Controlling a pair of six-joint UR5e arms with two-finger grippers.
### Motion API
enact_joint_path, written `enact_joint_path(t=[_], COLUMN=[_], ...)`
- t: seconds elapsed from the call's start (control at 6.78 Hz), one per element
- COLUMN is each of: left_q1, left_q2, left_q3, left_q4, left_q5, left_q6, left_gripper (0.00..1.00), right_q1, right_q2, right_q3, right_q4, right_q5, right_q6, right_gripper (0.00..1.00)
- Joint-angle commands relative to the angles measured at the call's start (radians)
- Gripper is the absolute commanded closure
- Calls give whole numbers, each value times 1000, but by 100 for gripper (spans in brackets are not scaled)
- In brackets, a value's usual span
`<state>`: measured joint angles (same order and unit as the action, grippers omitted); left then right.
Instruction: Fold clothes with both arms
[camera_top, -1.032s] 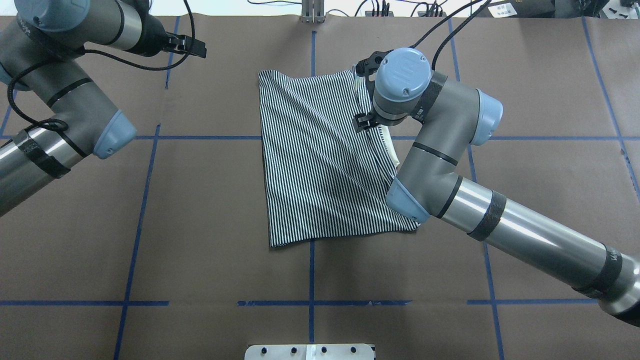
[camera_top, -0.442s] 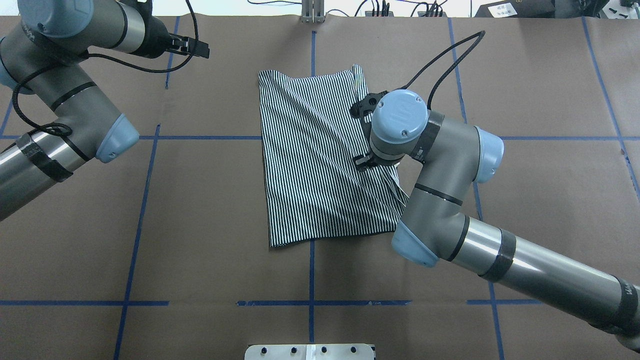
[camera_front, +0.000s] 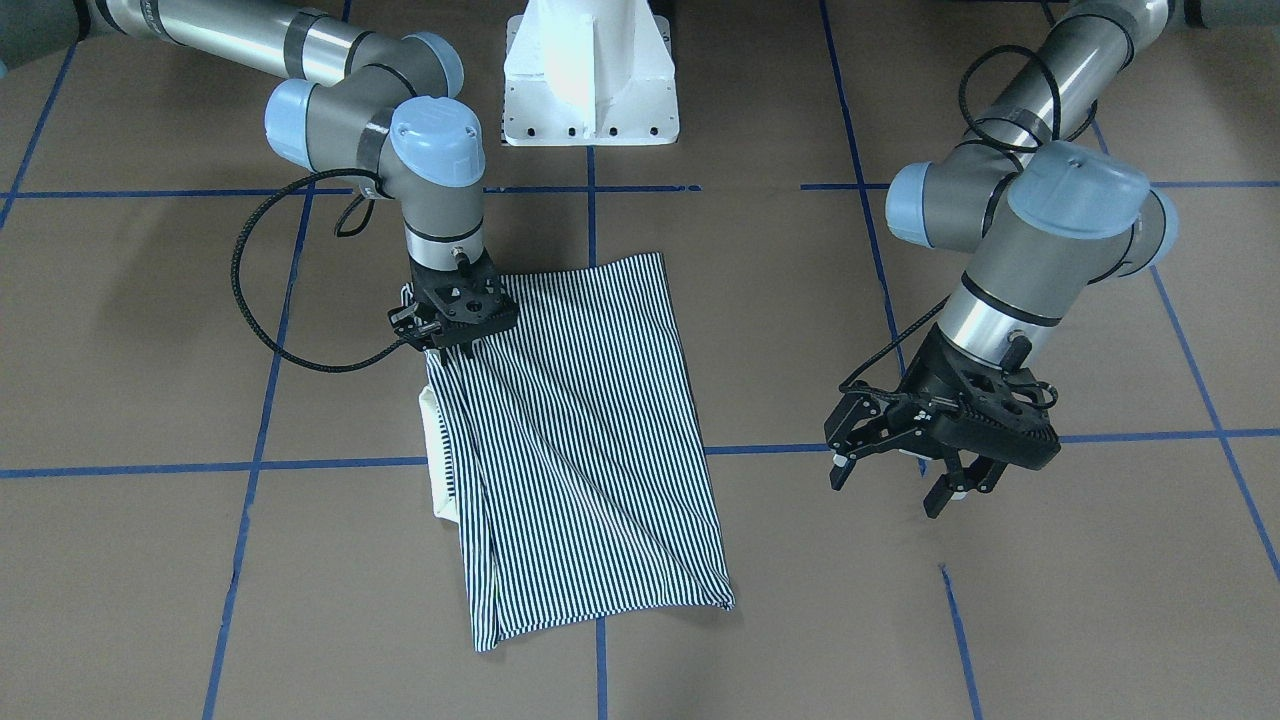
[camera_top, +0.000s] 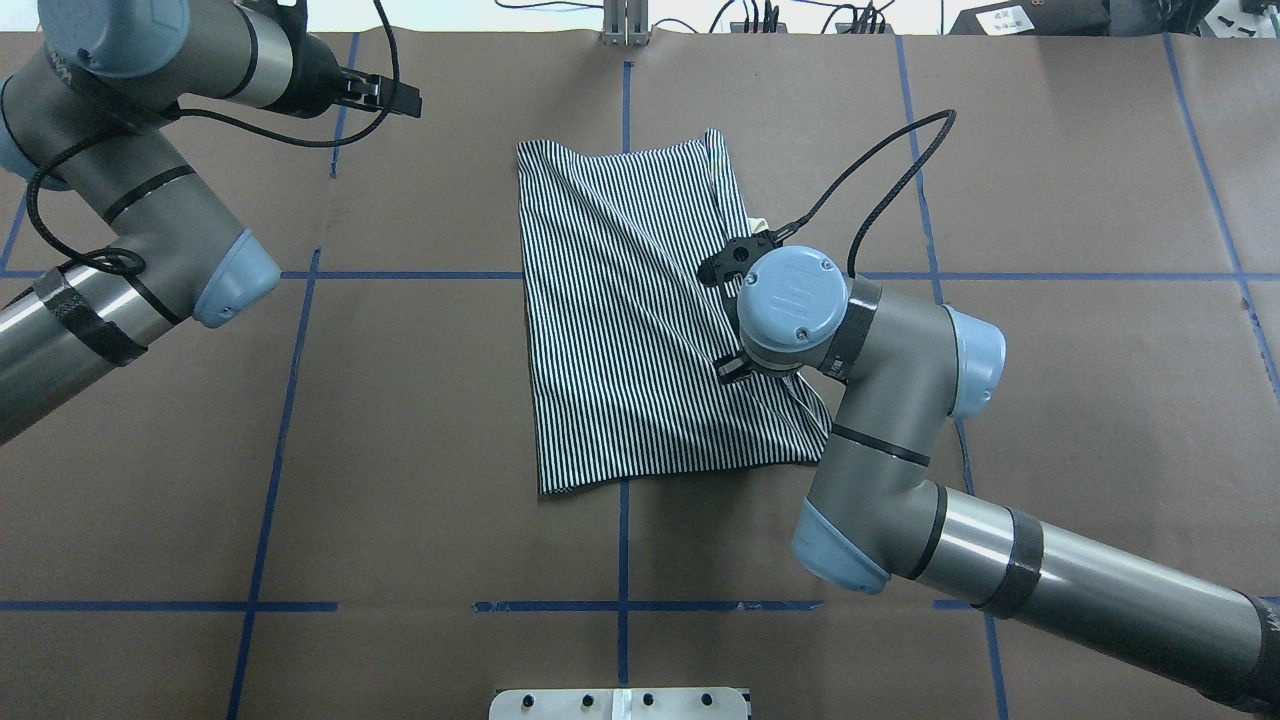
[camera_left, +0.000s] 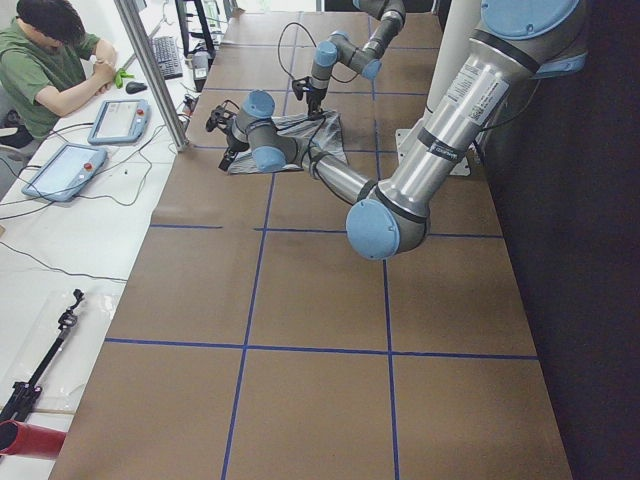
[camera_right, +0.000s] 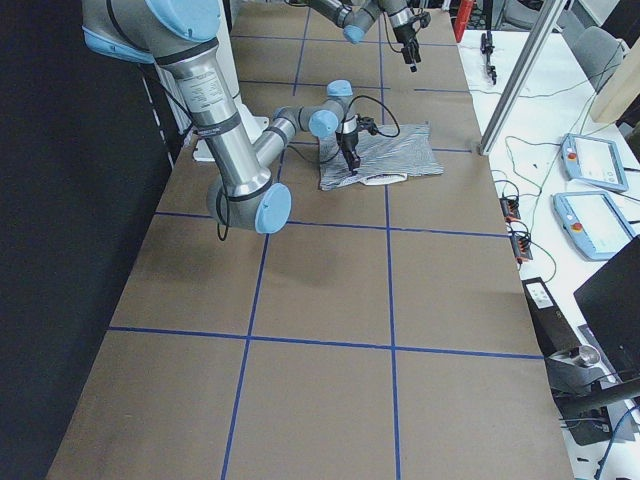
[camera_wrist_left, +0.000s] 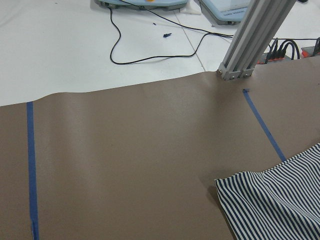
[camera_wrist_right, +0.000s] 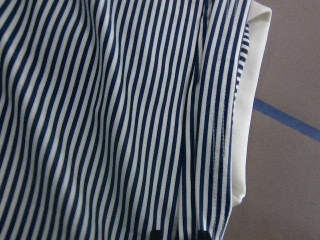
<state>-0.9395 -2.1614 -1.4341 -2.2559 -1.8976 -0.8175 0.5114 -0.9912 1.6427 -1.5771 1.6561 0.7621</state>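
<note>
The shirt (camera_front: 575, 440) lies folded on the desk (camera_front: 900, 620), cream collar (camera_front: 435, 460) peeking from one edge. The right pincer (camera_front: 455, 345) stands on that edge's near end, still closing over the cloth. Farther off, the left pincer (camera_front: 895, 478) hangs spread wide, well apart from the shirt.

polo shirt (camera_top: 625, 320): navy-white stripes, cream collar | table (camera_top: 400, 450): brown, blue tape lines | arms: silver-grey, light-blue caps

Silver-grey arms (camera_top: 1050, 575), light-blue joint caps, black cables, black bands
</note>
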Motion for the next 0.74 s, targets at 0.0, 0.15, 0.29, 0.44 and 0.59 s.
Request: enact_joint_path(t=[0.0,0.15,0.29,0.44,0.59], left_q1=[1,1,1,1,2], left_q2=[0,0,0,0,0], left_q3=[-2,0,0,0,1], left_q4=[-1,-1,1,1,1], left_q5=[-1,-1,-3,-5,-5], left_q6=[0,0,0,0,0], left_gripper=[0,0,0,0,0], right_q1=[-16,-17,-19,-13,22], right_q2=[-18,-21,-17,-12,-17], right_q3=[5,11,11,14,34], right_q4=[-12,-12,-12,-11,-12], right_q5=[-41,-39,-41,-42,-33], right_q6=[-7,-9,-7,-7,-15], right_gripper=[65,74,100,100,100])
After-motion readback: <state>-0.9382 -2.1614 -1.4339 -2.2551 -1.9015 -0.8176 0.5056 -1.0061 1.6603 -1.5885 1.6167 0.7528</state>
